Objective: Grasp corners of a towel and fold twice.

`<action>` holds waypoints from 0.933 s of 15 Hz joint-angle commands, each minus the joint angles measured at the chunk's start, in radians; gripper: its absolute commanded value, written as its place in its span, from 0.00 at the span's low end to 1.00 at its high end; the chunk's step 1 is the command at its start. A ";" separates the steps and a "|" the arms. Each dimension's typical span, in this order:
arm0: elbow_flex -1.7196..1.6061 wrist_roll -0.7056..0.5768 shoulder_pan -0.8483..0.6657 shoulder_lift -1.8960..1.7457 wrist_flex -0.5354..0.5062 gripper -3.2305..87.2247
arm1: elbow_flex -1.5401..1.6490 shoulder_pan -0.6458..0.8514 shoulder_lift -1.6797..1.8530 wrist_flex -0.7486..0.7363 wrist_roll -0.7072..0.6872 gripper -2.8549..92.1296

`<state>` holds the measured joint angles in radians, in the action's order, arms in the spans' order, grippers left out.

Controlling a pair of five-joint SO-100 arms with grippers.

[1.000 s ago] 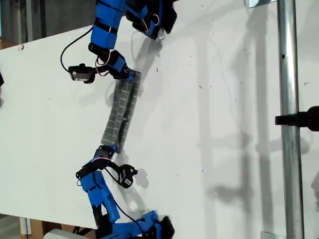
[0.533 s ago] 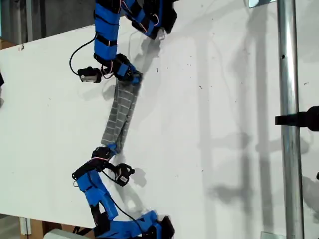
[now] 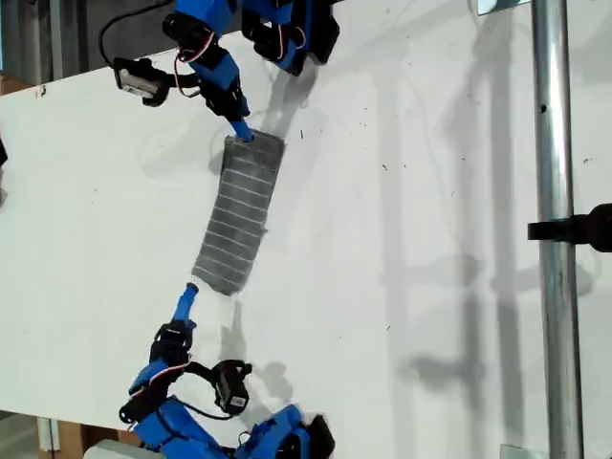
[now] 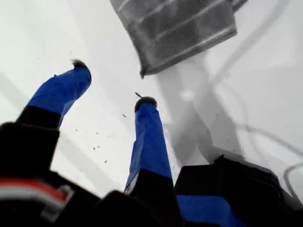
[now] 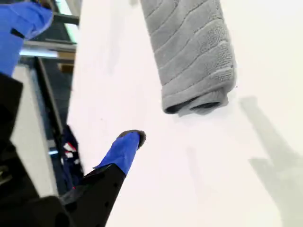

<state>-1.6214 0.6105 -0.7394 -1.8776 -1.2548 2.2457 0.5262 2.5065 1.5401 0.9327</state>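
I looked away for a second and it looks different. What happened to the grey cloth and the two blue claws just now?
Both grippers let go of the towel and backed off its two ends. My first gripper and my second gripper now stand open, clear of the cloth. The towel, hanging narrow and bunched a second ago, dropped and lies wider, folded flat on the white table. The metal pole stayed put.

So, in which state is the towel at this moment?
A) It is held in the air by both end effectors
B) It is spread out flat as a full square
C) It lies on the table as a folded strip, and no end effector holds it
C: the towel lies as a narrow folded strip on the table, and both wrist views show the fingers apart with its end lying beyond them.
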 commanded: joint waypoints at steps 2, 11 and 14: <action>-0.571 0.023 0.097 -0.535 0.259 0.41 | 0.201 -0.044 0.121 -0.055 0.175 0.39; -1.330 0.120 0.308 -1.606 0.155 0.04 | 0.408 0.051 -0.143 -0.377 0.284 0.40; -1.416 0.152 0.308 -1.600 0.153 0.04 | 0.272 0.192 -0.411 -0.523 0.149 0.41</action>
<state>-3.0281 0.7486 -0.4295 -3.4576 -1.0953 2.6124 0.6673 2.1767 1.0738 1.1259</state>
